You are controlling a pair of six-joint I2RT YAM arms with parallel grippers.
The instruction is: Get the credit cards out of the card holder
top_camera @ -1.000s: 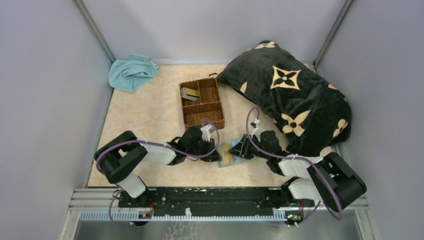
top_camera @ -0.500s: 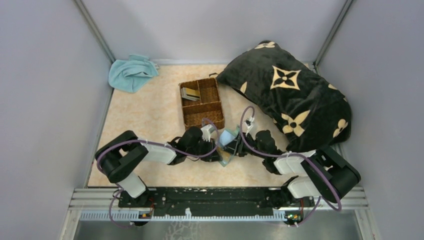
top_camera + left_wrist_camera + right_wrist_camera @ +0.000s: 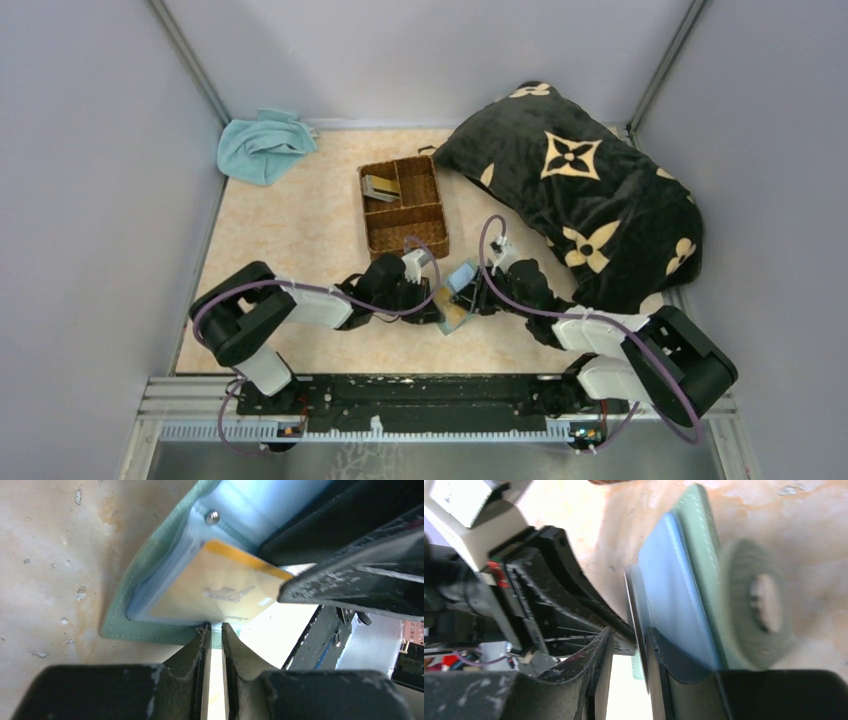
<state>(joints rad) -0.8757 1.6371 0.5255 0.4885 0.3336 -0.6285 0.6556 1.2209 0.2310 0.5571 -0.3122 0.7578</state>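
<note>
Clamping card holder point(image 3: 462, 276) on beige grey-walled tabletop point(image 3: 290, 230): left pincer point(image 3: 212, 627); right pincer point(image 3: 629, 632) unclear.

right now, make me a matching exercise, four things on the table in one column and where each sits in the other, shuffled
Things:
1. blue towel
2. wicker basket
3. black pillow
4. card holder

Places:
a. centre of the table
b. nearest the front edge
c. far left corner
d. far right side

Pairs: 1-c, 2-a, 3-d, 4-b
</note>
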